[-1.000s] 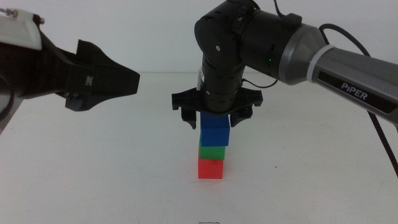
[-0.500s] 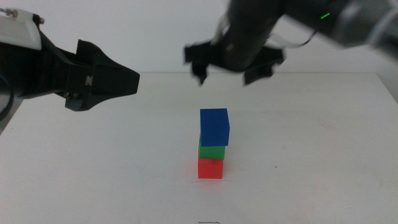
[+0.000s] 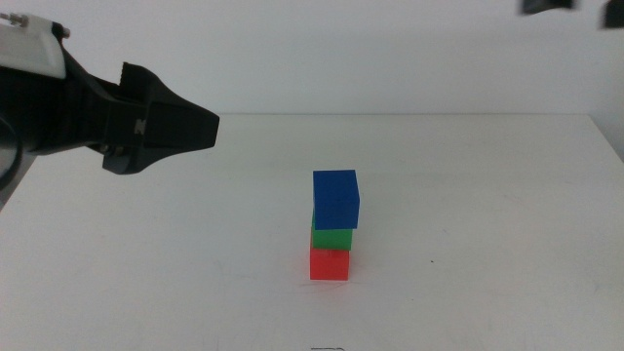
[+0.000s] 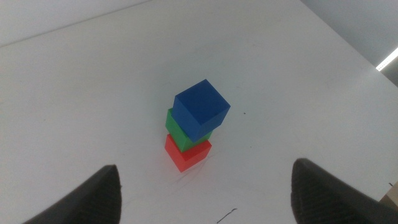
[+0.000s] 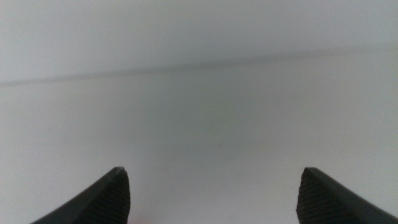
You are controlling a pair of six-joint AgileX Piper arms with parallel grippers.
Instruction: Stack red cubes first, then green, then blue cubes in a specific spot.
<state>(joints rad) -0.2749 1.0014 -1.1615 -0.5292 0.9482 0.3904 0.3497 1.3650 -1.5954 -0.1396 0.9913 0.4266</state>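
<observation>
White matte tabletop [image 3: 468, 244] fills the scene, bare except for a three-cube tower near its middle. At the bottom sits the small bright red cube [image 3: 330, 263], resting directly on the table; the small solid green cube [image 3: 331, 236] lies on top of it, and the small dark blue cube [image 3: 336, 199] tops the stack. The blue cube is turned slightly against the two beneath it, so one corner overhangs, which shows clearly in the left wrist view [image 4: 201, 109], where green [image 4: 178, 134] and red [image 4: 186, 154] peek out below it.

Neither claw touches the tower. The left gripper [image 3: 161, 122] hangs above the table on the left side, well apart from the cubes, its two dark jaws spread wide with nothing between them. The right gripper [image 5: 214, 196] is raised away from the stack; its wrist view shows only blurred pale surface between jaws that stand wide apart and empty.
</observation>
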